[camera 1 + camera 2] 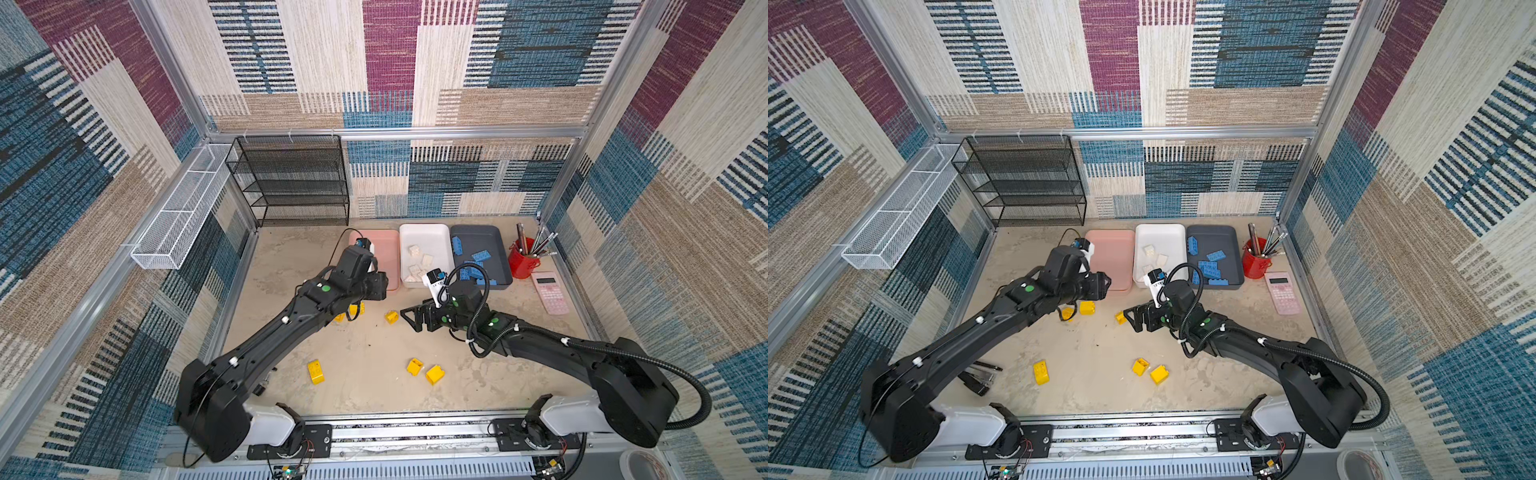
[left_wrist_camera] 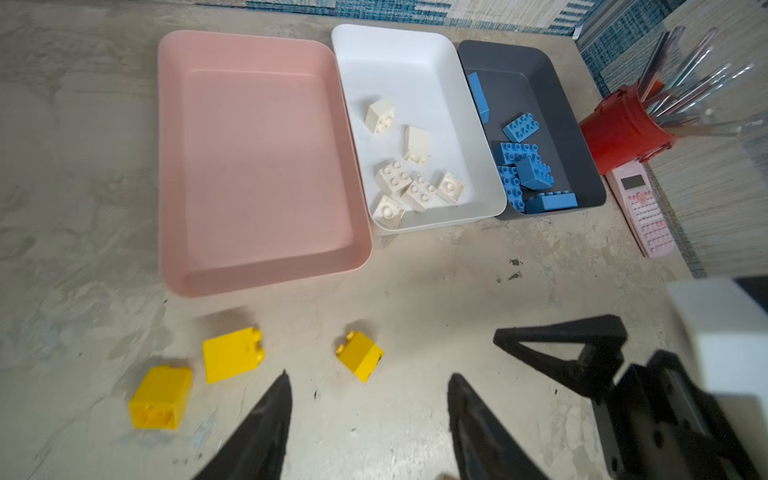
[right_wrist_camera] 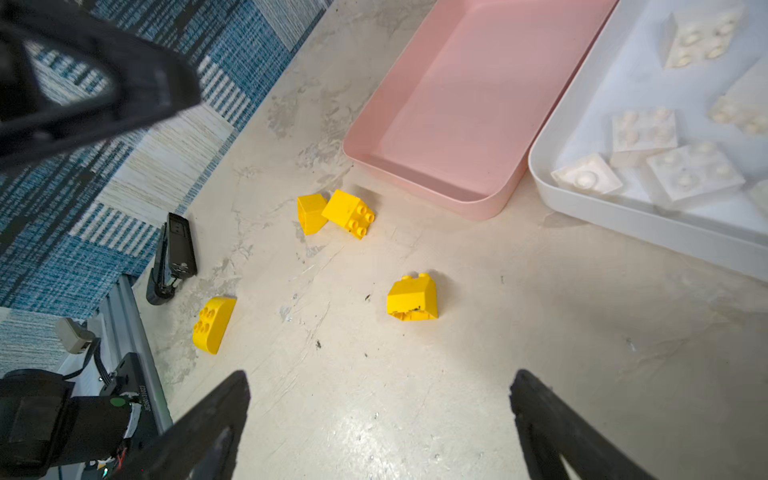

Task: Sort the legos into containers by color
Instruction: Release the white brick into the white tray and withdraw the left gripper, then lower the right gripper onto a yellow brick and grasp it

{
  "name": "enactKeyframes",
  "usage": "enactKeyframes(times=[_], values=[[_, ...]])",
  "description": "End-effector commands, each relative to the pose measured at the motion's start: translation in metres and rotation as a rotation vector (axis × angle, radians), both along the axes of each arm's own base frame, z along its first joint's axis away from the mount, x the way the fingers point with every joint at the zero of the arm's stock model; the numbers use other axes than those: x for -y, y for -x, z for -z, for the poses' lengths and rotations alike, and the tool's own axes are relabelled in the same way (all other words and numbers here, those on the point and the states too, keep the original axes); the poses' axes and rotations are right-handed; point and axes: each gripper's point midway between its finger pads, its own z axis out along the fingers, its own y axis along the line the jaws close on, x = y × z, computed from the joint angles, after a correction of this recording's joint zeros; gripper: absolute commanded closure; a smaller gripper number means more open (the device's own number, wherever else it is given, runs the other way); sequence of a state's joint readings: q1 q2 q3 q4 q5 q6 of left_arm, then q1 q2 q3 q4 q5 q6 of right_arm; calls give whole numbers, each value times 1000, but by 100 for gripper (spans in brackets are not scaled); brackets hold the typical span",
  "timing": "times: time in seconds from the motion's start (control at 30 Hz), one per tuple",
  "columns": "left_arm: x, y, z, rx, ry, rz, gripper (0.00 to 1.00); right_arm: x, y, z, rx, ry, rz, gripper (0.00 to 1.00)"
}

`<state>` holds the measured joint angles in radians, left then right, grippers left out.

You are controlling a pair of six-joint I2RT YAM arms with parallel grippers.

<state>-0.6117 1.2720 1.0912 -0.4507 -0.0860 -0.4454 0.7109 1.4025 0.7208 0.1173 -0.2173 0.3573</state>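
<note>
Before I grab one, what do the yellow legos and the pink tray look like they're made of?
Yellow legos: hard moulded plastic by the look, glossy, with crisp edges and round studs. Pink tray: probably smooth plastic too, satin finish; soft highlights on its floor, rounded moulded corners, thin walls.

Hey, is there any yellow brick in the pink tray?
No, the pink tray is bare inside, and the yellow bricks in the left wrist view lie on the table outside it.
</note>
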Motion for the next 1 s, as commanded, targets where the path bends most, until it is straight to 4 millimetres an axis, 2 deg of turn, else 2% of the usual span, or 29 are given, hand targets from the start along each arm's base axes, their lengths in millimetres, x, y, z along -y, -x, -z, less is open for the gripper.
enactKeyframes(times=[0.0,0.23,0.4,0.73,0.83,0.97], values=[[-24,18,-1,34,14,-64,39,-3,-5,9,9,51,15,1],[-65,73,39,-7,67,-138,40,-22,-18,32,-34,108,19,1],[-86,94,61,-8,84,-185,40,-32,-30,52,-39,179,22,1],[-106,108,83,14,74,-233,40,-41,-50,73,-7,284,50,1],[-106,109,86,14,71,-232,40,-48,-49,78,13,315,29,0],[-108,109,91,12,62,-235,40,-56,-43,90,31,364,-4,5]])
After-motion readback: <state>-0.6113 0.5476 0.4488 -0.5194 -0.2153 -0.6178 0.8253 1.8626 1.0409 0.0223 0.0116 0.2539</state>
